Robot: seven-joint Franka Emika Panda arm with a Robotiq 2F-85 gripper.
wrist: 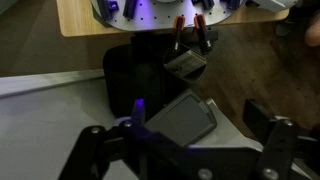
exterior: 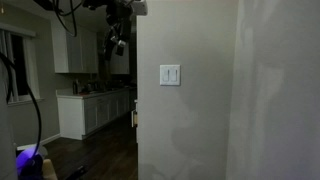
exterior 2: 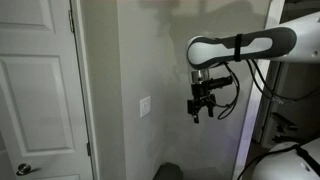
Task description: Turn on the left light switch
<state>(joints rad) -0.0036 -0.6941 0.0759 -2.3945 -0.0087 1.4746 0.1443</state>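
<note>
Dim indoor scene. A small white double wall plate [exterior: 170, 75] sat on a plain pale wall [exterior: 200, 130], around mid-height in an exterior view. The left light switch [exterior: 166, 75], a tall narrow white rocker, filled the plate's left half, just beside its twin, the right rocker [exterior: 175, 75]. Whether either rocker was pressed could not be told.

In an exterior view the white robot arm [exterior 2: 240, 46] reached in from the right. Its black gripper [exterior 2: 198, 114] hung pointing down, well apart from the plate, to its right. In the wrist view its 2 fingers [wrist: 282, 148] stood wide apart, released, with nothing between them.

A white door [exterior 2: 35, 90] stood left of the wall. White kitchen cabinets [exterior: 95, 110] lay far off to the left.
</note>
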